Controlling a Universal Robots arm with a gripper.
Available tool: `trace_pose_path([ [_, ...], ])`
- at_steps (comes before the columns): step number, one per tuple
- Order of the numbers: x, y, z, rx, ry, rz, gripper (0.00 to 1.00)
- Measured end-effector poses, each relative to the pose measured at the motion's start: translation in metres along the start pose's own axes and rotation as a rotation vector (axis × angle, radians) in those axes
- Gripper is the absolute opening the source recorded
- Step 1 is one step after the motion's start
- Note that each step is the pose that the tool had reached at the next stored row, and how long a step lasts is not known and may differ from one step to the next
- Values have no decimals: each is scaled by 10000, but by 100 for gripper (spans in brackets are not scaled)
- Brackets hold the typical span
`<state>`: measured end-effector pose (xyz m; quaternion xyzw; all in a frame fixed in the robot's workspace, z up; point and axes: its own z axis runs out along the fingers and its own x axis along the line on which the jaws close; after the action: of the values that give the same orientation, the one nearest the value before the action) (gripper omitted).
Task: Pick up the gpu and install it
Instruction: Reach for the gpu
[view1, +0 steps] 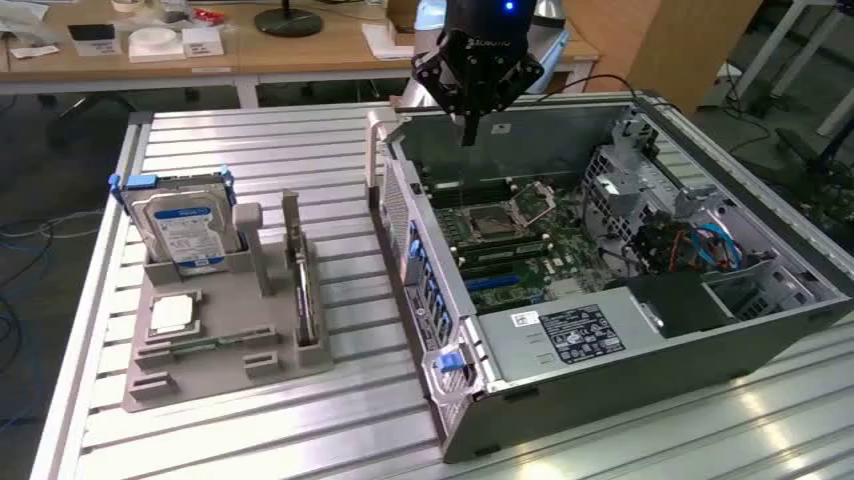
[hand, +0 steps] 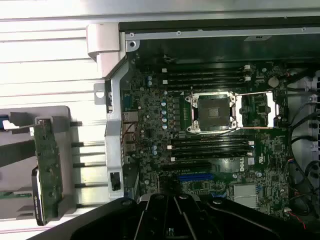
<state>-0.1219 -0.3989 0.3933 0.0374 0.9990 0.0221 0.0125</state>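
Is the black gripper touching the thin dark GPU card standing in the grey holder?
Apart. The exterior view shows the gripper above the open case, far from the GPU card.

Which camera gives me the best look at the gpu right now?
The wrist view: the gpu shows a green board face with its components. The exterior view sees the gpu nearly edge-on, a thin strip standing in the gray holder.
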Motion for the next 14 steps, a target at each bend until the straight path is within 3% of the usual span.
trace_pose_path([
  [7,9,0,-1,1,1,2,11],
  [14,125,-9,-4,1,1,0,11],
])
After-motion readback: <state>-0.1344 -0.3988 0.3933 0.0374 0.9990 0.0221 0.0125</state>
